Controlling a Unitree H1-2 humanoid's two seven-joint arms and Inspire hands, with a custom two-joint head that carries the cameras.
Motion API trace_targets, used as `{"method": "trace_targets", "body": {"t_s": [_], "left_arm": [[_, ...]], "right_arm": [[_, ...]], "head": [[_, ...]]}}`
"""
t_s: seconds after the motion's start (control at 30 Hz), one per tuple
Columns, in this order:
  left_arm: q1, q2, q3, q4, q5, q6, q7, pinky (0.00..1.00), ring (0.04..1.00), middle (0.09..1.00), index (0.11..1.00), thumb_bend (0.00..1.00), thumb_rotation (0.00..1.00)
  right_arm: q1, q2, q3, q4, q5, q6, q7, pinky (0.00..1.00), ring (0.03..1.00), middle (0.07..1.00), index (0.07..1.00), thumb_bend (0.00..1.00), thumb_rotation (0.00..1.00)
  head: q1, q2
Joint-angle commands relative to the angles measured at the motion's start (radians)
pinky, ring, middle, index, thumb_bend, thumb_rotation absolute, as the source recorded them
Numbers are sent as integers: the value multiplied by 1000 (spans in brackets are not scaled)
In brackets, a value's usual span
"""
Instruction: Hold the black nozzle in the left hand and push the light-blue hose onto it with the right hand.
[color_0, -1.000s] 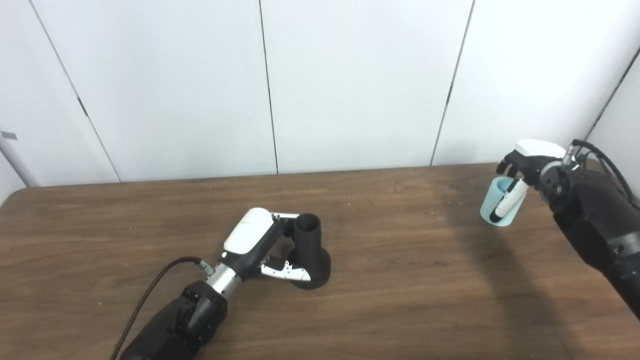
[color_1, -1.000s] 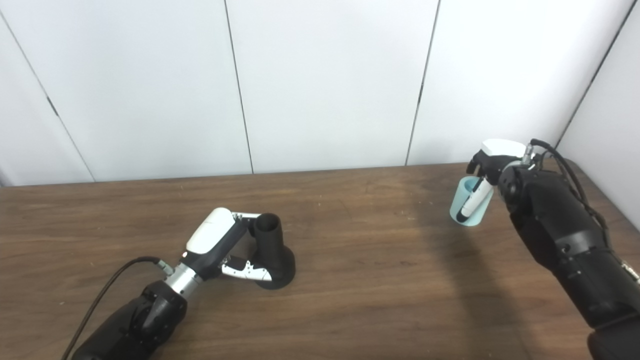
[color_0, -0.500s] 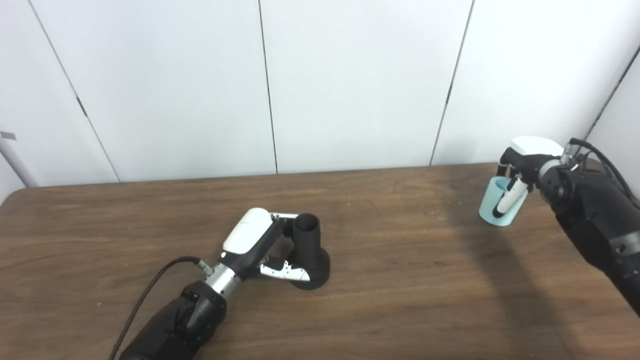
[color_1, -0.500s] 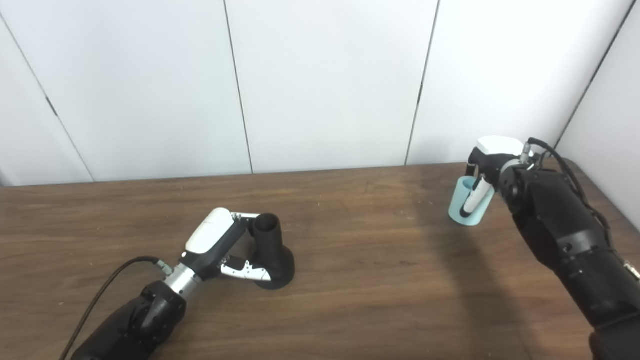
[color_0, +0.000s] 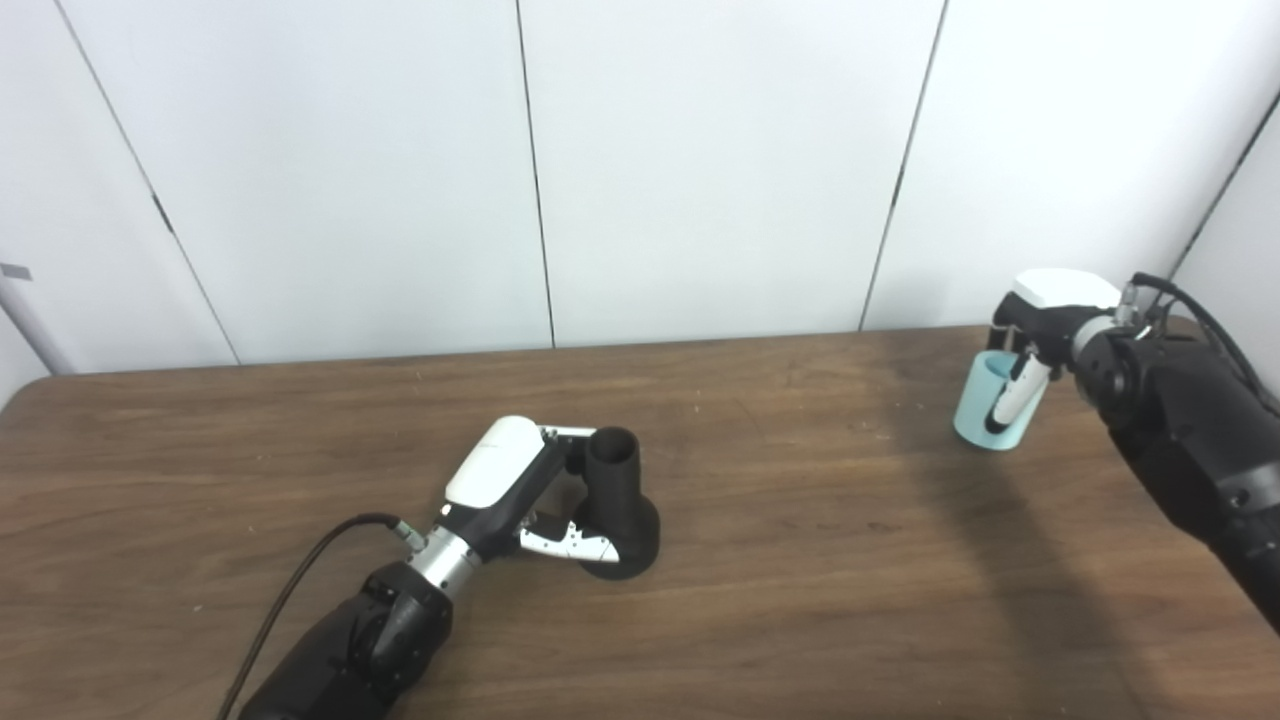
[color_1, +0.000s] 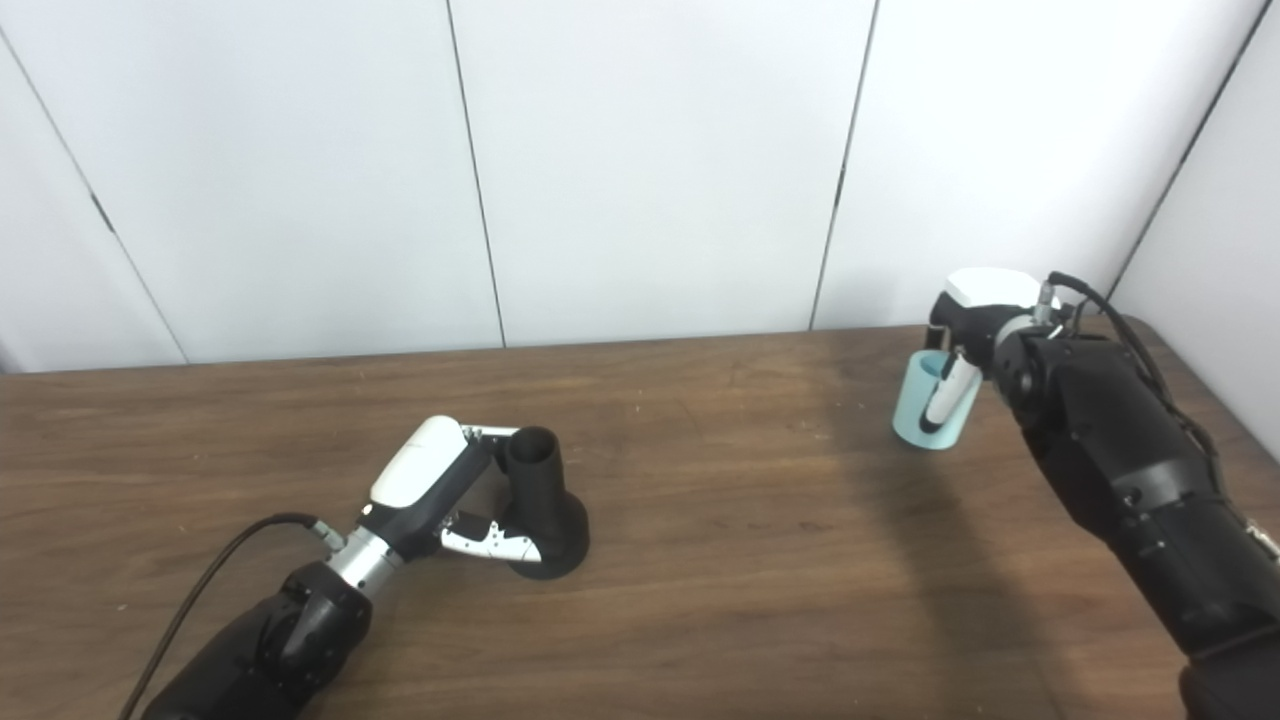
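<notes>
Hose (color_0: 985, 412) clasped within right hand's fingers (color_0: 1008, 398).

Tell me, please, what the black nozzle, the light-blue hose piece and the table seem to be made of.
Black nozzle: probably rigid plastic, matte, with no shine anywhere on it. Light-blue hose: a short smooth tube, likely plastic or rubber; its softness cannot be told. Table: wood or wood-look laminate, dark brown with visible grain and a dull sheen.
</notes>
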Motion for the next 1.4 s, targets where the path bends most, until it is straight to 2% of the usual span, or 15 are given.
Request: {"method": "trace_targets", "body": {"t_s": [0.0,0.17,0.23,0.3,0.4,0.47,0.53,0.6,0.7,0.77,0.9,1.27,1.37], "left_arm": [[230,-61,-71,115,31,16,-9,484,484,440,414,657,442],[228,-71,-69,117,39,17,-14,482,484,439,412,653,437],[225,-77,-68,120,42,17,-14,480,484,436,412,651,434],[222,-85,-67,122,48,19,-13,479,487,436,412,647,431],[220,-94,-67,122,58,22,-13,488,487,431,399,642,424],[222,-100,-66,116,67,26,-15,500,485,426,389,641,422],[223,-105,-66,113,75,28,-16,517,484,425,390,641,421],[223,-109,-66,112,81,28,-19,526,491,425,393,643,423],[222,-114,-66,113,85,26,-22,530,493,425,399,649,429],[222,-115,-67,111,85,25,-27,530,485,425,401,655,434],[221,-115,-70,109,83,23,-35,530,474,423,401,667,445],[216,-115,-74,120,80,16,-28,523,476,429,413,669,448],[216,-116,-75,120,80,17,-28,522,478,430,414,668,448]], "right_arm": [[-84,-57,-30,-162,-3,-17,7,206,286,398,510,525,0],[-100,-20,-48,-355,66,-59,54,265,333,409,514,525,0],[-127,3,-38,-456,103,-69,102,273,336,411,518,524,0],[-153,28,-24,-534,135,-72,150,242,302,403,515,523,0],[-194,61,3,-588,168,-79,219,177,247,464,485,530,0],[-227,81,26,-603,184,-80,272,163,238,470,482,531,0],[-254,98,45,-603,197,-85,308,174,255,415,506,526,0],[-274,119,61,-597,205,-89,331,184,269,408,512,525,0],[-292,158,78,-587,203,-86,347,177,261,400,512,524,0],[-300,187,88,-576,199,-85,350,162,244,457,488,530,0],[-297,227,90,-554,201,-102,334,141,226,470,481,532,0],[-286,246,88,-570,182,-89,357,142,226,471,480,532,0],[-286,244,85,-570,185,-96,354,156,238,408,498,525,0]], "head": [[2,2],[7,2],[14,-1],[22,-3],[30,-5],[38,-3],[43,-2],[50,1],[56,5],[59,7],[59,10],[61,10],[62,11]]}}
